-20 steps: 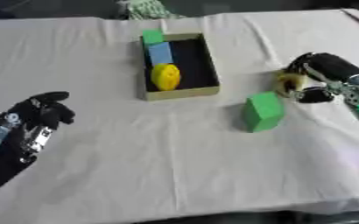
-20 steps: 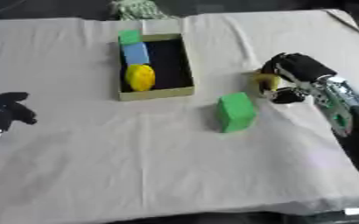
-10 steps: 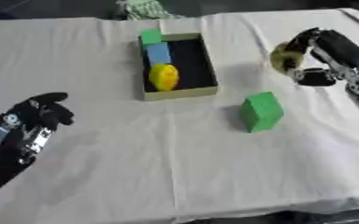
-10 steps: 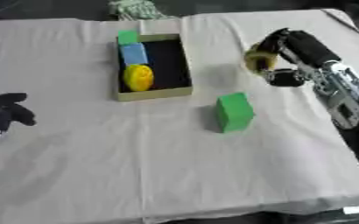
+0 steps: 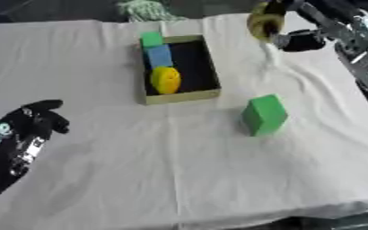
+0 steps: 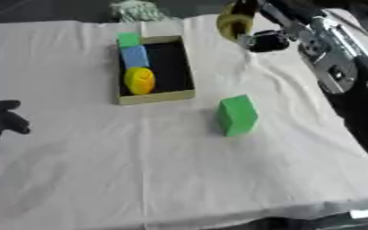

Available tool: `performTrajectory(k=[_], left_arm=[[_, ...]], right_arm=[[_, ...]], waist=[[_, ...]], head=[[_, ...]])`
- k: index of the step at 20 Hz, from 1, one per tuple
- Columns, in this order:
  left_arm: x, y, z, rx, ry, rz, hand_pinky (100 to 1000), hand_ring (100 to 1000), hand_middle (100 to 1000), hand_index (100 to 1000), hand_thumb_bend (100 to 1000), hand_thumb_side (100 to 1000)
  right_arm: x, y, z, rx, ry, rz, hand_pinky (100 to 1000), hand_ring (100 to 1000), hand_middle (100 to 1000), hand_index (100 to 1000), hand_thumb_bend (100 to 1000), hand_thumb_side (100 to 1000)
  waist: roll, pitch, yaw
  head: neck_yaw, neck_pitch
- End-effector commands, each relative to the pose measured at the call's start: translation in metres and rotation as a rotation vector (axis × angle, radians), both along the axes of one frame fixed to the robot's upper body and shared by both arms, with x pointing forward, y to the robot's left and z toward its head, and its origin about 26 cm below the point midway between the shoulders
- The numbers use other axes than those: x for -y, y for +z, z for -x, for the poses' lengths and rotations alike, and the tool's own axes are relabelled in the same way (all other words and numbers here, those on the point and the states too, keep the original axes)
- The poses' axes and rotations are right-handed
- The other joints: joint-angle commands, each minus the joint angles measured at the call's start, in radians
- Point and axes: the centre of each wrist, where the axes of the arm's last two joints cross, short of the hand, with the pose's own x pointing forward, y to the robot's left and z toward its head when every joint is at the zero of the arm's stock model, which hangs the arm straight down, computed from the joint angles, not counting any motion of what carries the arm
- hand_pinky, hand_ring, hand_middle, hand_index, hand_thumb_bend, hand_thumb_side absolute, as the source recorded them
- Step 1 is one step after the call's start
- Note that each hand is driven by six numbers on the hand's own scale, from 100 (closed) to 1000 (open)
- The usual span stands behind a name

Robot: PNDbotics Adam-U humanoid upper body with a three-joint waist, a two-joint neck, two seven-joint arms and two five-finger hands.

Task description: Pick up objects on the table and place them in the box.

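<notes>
right hand (image 5: 291, 37) fingers curled round yellow ring-shaped object (image 5: 259, 23), risen from mid right to upper right, beside box (image 5: 212, 67) | green block (image 5: 263, 114) unmoved on bench at centre | left hand (image 5: 32, 123) idle lower left, fingers open | drop next.

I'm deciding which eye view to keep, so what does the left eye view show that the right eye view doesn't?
Only the left eye view shows the left hand with its forearm. Only the right eye view shows more of the right arm down the table's right side. Both show the box, the green block, and the right hand holding a yellowish object.
</notes>
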Motion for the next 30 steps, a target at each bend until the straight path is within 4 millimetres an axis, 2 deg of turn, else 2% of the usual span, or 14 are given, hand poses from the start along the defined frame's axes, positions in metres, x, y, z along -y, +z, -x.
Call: performTrajectory(k=[1,9,13,14,16,22,23,27,29,30], left_arm=[[0.006,0.008,0.001,0.021,-0.037,0.014,830,656,616,877,100,794],[0.01,0.009,0.0,0.017,-0.064,0.029,831,655,615,877,100,793],[0.011,0.009,0.0,0.016,-0.069,0.029,831,655,614,877,100,794],[0.011,0.009,0.0,0.015,-0.069,0.028,831,655,614,877,100,797],[0.011,0.009,0.0,0.012,-0.07,0.028,831,655,614,877,100,798],[0.012,0.009,0.0,0.01,-0.072,0.027,831,655,613,877,100,800],[0.012,0.009,0.0,0.01,-0.073,0.027,831,655,613,877,100,800],[0.012,0.009,0.0,0.008,-0.075,0.027,832,655,613,877,100,802],[0.012,0.009,0.0,0.007,-0.074,0.027,831,655,613,877,100,803],[0.012,0.009,0.0,0.007,-0.074,0.027,831,655,613,877,100,803]], right_arm=[[-0.006,-0.003,-0.014,-0.032,-0.001,0.032,678,579,196,358,100,128],[-0.027,-0.036,-0.036,-0.117,0.009,0.093,687,605,245,412,100,158],[-0.032,-0.046,-0.04,-0.126,0.014,0.115,699,630,351,568,100,163],[-0.034,-0.046,-0.04,-0.123,0.021,0.123,703,642,394,651,100,168],[-0.037,-0.047,-0.039,-0.115,0.036,0.143,707,654,428,701,100,171],[-0.051,-0.042,-0.036,-0.088,0.089,0.226,719,692,496,775,100,188],[-0.053,-0.042,-0.036,-0.088,0.096,0.241,721,696,504,785,100,201],[-0.063,-0.039,-0.035,-0.073,0.13,0.29,730,721,564,847,100,350],[-0.067,-0.037,-0.034,-0.069,0.148,0.322,740,748,644,913,100,461],[-0.069,-0.036,-0.033,-0.067,0.154,0.341,751,769,723,951,100,500]], waist=[[0.002,-0.018,0.008],[0.01,-0.018,0.042],[0.008,-0.019,0.042],[0.006,-0.019,0.042],[0.004,-0.02,0.042],[0.003,-0.02,0.04],[0.003,-0.02,0.04],[0.003,-0.019,0.039],[0.003,-0.02,0.039],[0.003,-0.02,0.039]], head=[[-0.035,-0.014],[-0.076,-0.017],[-0.081,-0.018],[-0.081,-0.018],[-0.081,-0.02],[-0.081,-0.023],[-0.081,-0.023],[-0.083,-0.025],[-0.083,-0.027],[-0.083,-0.027]])
